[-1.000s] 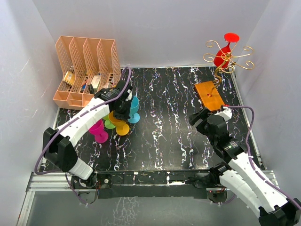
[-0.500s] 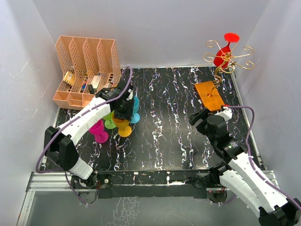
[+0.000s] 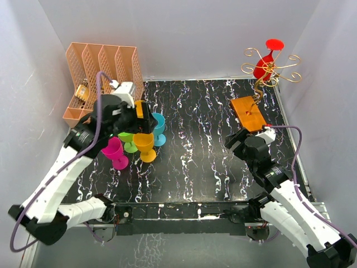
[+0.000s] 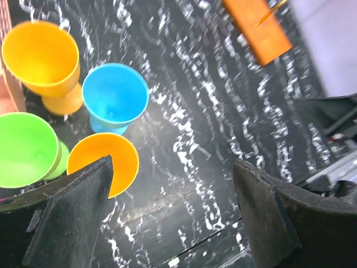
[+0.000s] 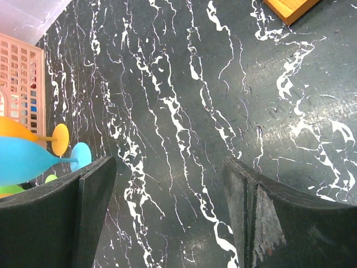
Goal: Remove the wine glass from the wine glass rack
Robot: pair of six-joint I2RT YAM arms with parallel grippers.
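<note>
A red wine glass [image 3: 263,66] hangs upside down in the gold wire wine glass rack [image 3: 279,71] at the far right corner. The rack's orange-brown base [image 3: 249,113] also shows in the left wrist view [image 4: 256,29] and the right wrist view [image 5: 290,6]. My left gripper [image 3: 143,118] [image 4: 173,215] hovers open over a group of coloured glasses, holding nothing. In front of the rack base, my right gripper [image 3: 234,139] [image 5: 170,209] stands open and empty over the bare marbled table.
Glasses stand at left centre: an orange one [image 3: 145,146] [image 4: 106,164], blue [image 3: 158,128] [image 4: 114,99], green [image 3: 127,139] [image 4: 25,148], magenta [image 3: 114,152], and a yellow-orange one [image 4: 42,58]. A peach file organizer [image 3: 100,78] is at back left. White walls enclose the table.
My left gripper went from shut to open and lifted almost straight up off the glasses, leaving the orange glass standing. The right arm has not moved.
</note>
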